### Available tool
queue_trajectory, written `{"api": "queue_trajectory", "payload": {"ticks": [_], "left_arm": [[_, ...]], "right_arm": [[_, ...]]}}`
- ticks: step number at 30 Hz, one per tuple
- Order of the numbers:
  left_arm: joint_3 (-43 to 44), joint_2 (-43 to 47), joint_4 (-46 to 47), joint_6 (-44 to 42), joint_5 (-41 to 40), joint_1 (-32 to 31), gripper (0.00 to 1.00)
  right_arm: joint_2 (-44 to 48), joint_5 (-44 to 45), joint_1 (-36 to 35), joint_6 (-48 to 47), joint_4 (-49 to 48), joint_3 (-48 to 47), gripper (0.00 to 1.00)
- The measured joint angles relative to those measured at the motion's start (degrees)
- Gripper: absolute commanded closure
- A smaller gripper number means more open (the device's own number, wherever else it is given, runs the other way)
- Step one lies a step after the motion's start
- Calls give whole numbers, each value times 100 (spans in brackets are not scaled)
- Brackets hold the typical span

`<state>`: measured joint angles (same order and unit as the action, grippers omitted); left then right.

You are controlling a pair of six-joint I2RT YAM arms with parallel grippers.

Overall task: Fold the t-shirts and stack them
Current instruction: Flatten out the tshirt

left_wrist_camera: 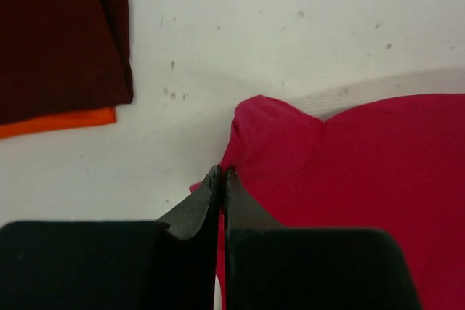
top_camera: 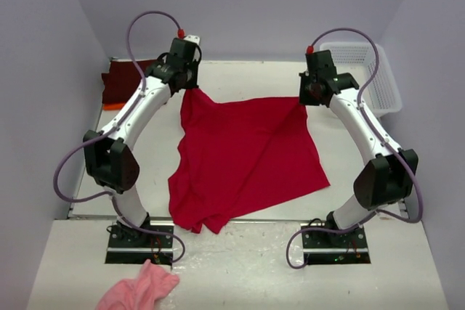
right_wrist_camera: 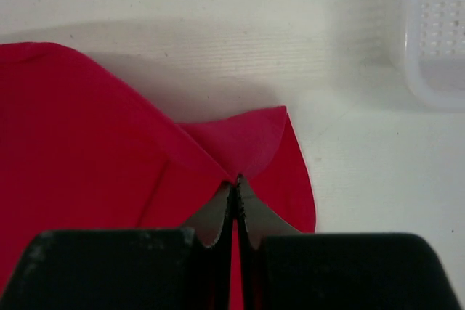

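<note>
The bright red t-shirt [top_camera: 240, 157] hangs and drapes across the middle of the table, held up by its two far corners. My left gripper [top_camera: 190, 86] is shut on its far left corner [left_wrist_camera: 269, 128]. My right gripper [top_camera: 309, 98] is shut on its far right corner [right_wrist_camera: 247, 143]. The red cloth shows between both pairs of fingers in the wrist views. The dark maroon t-shirt [top_camera: 123, 81] lies folded at the far left on top of the orange t-shirt [top_camera: 110, 106]; both also show in the left wrist view, maroon [left_wrist_camera: 58, 34] over orange [left_wrist_camera: 58, 124].
A white plastic basket [top_camera: 367, 70] stands at the far right; its corner shows in the right wrist view [right_wrist_camera: 436, 41]. A small pink fluffy cloth [top_camera: 142, 288] lies at the near edge, in front of the left arm's base.
</note>
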<state>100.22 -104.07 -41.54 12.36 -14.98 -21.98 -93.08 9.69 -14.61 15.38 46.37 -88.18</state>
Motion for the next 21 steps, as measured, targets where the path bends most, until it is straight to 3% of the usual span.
{"api": "queue_trajectory", "payload": {"ticks": [5, 10, 15, 21], "left_arm": [[-7, 1014, 90, -109, 378, -87, 100], [-146, 2942, 452, -247, 763, -407, 100], [-35, 4688, 804, -251, 1244, -527, 100], [505, 5521, 911, -249, 1794, -516, 100]], "right_arm": [[885, 35, -50, -20, -72, 24, 100], [2424, 120, -514, -87, -136, -81, 100], [3578, 133, -890, -129, -70, -787, 100], [4454, 116, -911, -131, 393, -1652, 100]]}}
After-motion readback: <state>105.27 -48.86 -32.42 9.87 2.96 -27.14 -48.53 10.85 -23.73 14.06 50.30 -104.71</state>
